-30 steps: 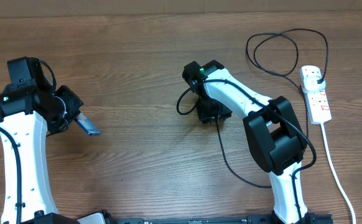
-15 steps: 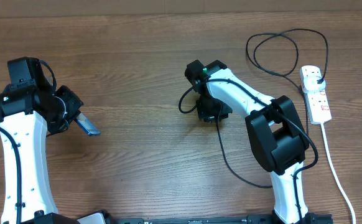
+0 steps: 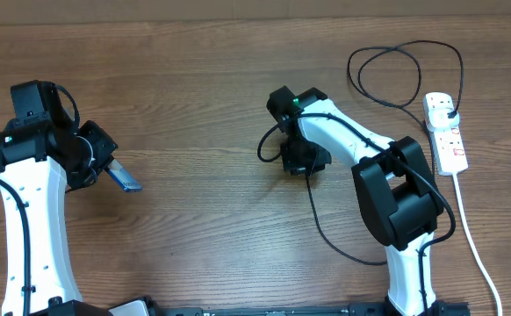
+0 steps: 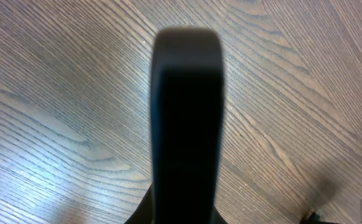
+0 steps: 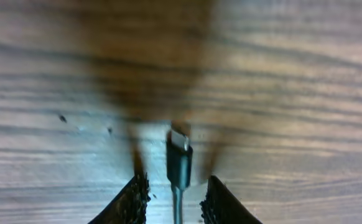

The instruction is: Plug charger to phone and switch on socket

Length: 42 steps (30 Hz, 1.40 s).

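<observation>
Overhead: one phone [image 3: 125, 179], charger [image 3: 449, 111], socket [image 3: 445, 133]

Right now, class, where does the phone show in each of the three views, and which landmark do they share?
Overhead: the phone is far left, sticking out of the left gripper's jaws.
Left wrist: the dark upright slab in the centre, blurred.
Right wrist: not in it; only the charger tip shows.
Shared landmark: the wood-grain table, under everything in all three.
</observation>
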Tool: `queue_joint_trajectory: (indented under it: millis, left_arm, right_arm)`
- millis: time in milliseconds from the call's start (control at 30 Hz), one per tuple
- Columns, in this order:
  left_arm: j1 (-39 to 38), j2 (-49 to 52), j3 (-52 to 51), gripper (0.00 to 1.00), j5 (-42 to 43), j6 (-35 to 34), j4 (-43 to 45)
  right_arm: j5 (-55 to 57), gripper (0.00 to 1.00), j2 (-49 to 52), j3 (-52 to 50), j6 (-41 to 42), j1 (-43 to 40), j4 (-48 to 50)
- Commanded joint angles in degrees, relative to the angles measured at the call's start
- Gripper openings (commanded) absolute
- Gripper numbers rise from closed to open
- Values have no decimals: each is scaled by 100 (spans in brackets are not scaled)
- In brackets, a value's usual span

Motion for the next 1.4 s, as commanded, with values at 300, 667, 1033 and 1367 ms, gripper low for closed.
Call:
queue_joint_trajectory:
  millis: [300,667,1033,1367]
  left_arm:
    - [-13,-101,76,8,28,90,7]
    - [-13,-101,76,4,94,92,9]
    - [-13,-101,76,4,94,94,9]
    - [-11,-101,76,4,1394,981,33]
  right_arm:
    - [7,27,297,-527,22,-15,306]
    - [-57,24,297,-527,22,-15,496]
    - [-295,17,297,-527,22,-15,645]
    - [-649,4,146,-525,-494,-33,717]
